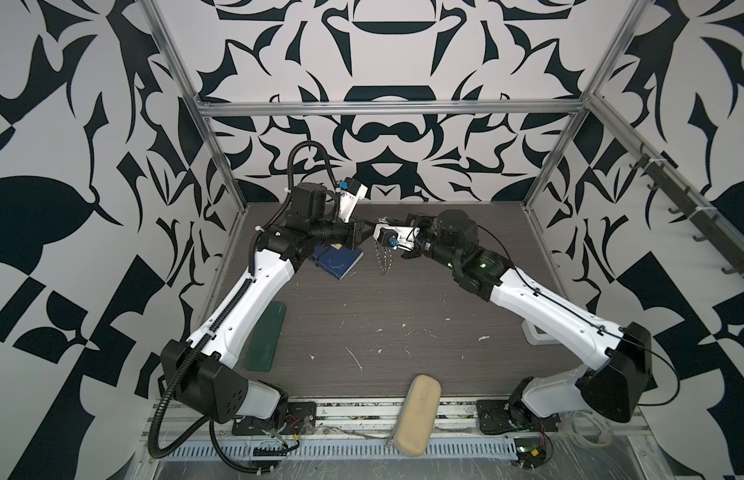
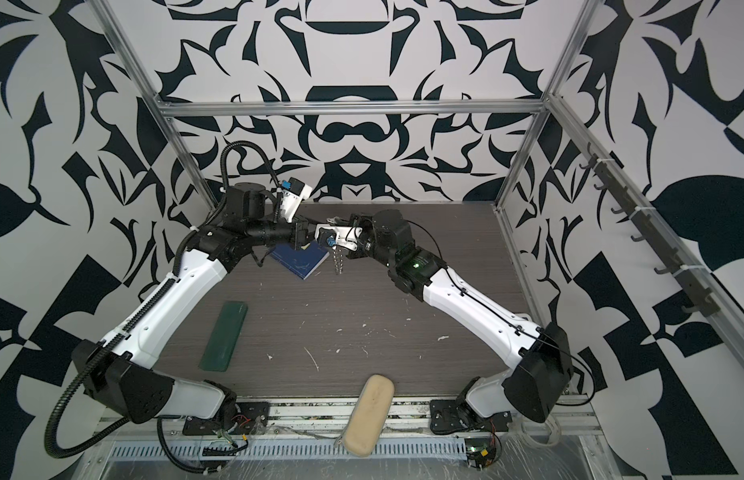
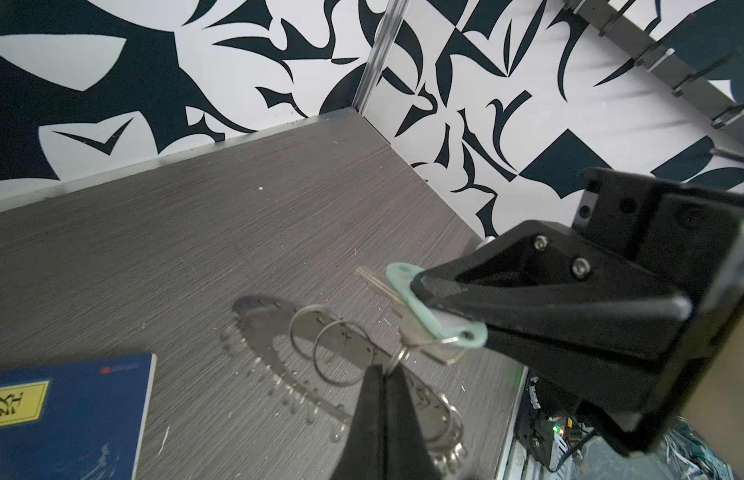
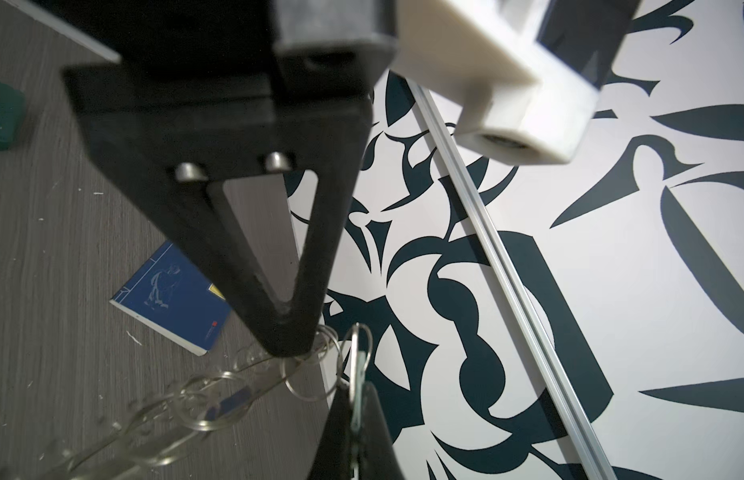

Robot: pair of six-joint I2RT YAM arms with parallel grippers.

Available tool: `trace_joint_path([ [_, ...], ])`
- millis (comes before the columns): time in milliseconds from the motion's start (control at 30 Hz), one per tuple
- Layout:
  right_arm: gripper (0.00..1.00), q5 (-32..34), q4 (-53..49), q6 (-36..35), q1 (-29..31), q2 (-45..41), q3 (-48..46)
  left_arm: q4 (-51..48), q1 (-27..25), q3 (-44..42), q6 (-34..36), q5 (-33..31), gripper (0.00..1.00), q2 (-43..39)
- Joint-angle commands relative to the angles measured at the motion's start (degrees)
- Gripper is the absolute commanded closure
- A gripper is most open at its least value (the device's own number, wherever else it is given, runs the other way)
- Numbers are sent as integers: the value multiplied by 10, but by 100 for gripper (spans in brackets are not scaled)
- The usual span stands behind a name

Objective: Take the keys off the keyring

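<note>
The keyring, a flat grey metal ring with small wire rings along its rim, hangs above the table; in both top views it dangles edge-on. My left gripper is shut on a small split ring at the keyring's rim. The keys show as a silver key joined to a mint-green tag. My right gripper is shut on that tag, seen edge-on in the right wrist view. The two grippers meet tip to tip over the far middle of the table.
A blue book lies under the left gripper. A dark green case lies by the left arm. A beige case sits on the front edge. A rail of hooks runs along the right wall.
</note>
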Motion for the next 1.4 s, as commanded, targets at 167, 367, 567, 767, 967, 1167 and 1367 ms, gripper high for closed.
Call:
trace_joint_path([
  [167, 100, -46, 93, 7, 32, -28, 24, 31, -5, -9, -27, 25, 100, -4],
  [367, 100, -64, 72, 16, 34, -19, 20, 54, -6, -9, -44, 37, 100, -1],
  [567, 100, -60, 25, -17, 56, -5, 28, 79, -5, 1, -56, 45, 100, 8],
  [767, 100, -28, -1, -48, 59, -7, 36, 81, -4, 9, -53, 44, 100, 11],
  [967, 100, -48, -52, -37, 36, -6, 65, 86, -2, 4, -54, 44, 100, 6],
  [1167, 100, -3, -62, -53, 47, -8, 45, 77, 8, 10, -50, 42, 100, -8],
  [1367, 100, -1, -78, -80, -20, -50, 6, 85, 22, -2, -54, 43, 100, -34],
])
